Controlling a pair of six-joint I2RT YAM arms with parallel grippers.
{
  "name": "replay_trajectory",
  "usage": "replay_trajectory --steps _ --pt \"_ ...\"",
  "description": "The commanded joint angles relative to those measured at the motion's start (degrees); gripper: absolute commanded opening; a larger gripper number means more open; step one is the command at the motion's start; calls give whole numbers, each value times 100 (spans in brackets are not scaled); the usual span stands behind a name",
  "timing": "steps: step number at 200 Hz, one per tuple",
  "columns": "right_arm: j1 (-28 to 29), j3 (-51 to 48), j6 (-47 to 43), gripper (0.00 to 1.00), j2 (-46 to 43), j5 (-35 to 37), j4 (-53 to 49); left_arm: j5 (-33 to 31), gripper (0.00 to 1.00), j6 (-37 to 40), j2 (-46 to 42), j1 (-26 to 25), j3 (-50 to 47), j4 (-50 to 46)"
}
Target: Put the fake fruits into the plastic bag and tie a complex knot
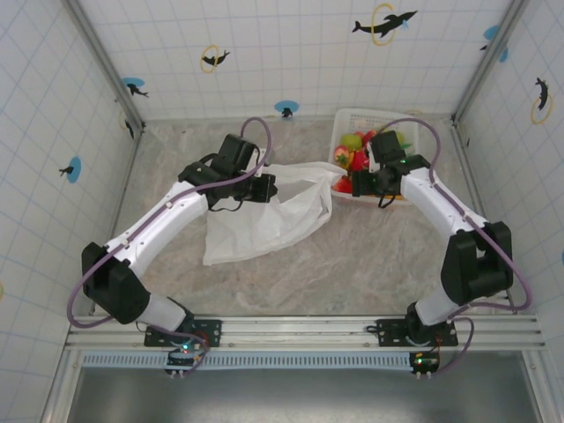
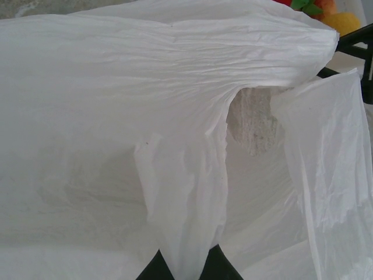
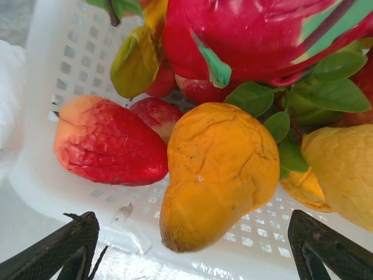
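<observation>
Broadly, the counter (image 1: 379,256) is a pale slab with a marbled, stone-like surface. Across its middle lies the plastic bag (image 1: 264,220), a thin translucent white film, crinkled and spread in a loose fan that narrows toward the far right. In the left wrist view its skin falls in soft creases, with a gap through which the speckled counter shows. At the far right stands a rigid white rectangular basket (image 1: 345,119) with lattice walls of small square holes, and it holds the fake fruits (image 1: 357,150); none of them is in the bag. The left pincer (image 2: 186,269) is closed on a hanging fold of the bag, the film pinched between its dark fingertips. The right pincer (image 3: 192,256) hovers just over the near rim of the basket, its black textured fingers spread wide and gripping nothing. Among the fruits, a glossy red dragon fruit (image 3: 250,35) with green scales lies on top. Below it sits a matte orange pear-shaped fruit (image 3: 221,175), a wrinkled red strawberry (image 3: 111,143) beside it, a lumpy yellow fruit (image 3: 344,175) on the other side, and small green leaves (image 3: 326,93).
</observation>
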Motion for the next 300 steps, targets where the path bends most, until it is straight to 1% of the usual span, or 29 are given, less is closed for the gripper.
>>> replay_trajectory --steps 1,42,133,147,158,205,234,282,300 --pt "15 309 84 85 262 416 66 51 0 220 -98 -18 -45 6" --pt "24 320 146 86 622 434 227 34 0 261 -107 -16 -59 -19" --pt "-149 462 148 85 1182 172 461 -1 0 280 -98 -15 -14 -53" --pt "-177 436 133 83 1191 165 467 -2 0 281 -100 -15 3 -64" --pt "-211 432 131 78 1176 107 456 -6 0 282 -121 -15 2 -64" --pt "-285 174 122 61 491 -135 538 42 0 359 -174 -15 -29 -31" --pt "-396 13 121 55 -38 -136 519 104 0 478 -261 -15 -115 73" --pt "-560 -139 164 55 -983 -426 522 226 0 746 -391 -15 -242 193" --pt "-563 -105 262 55 -1406 -814 598 209 0 880 -483 -17 -319 259"
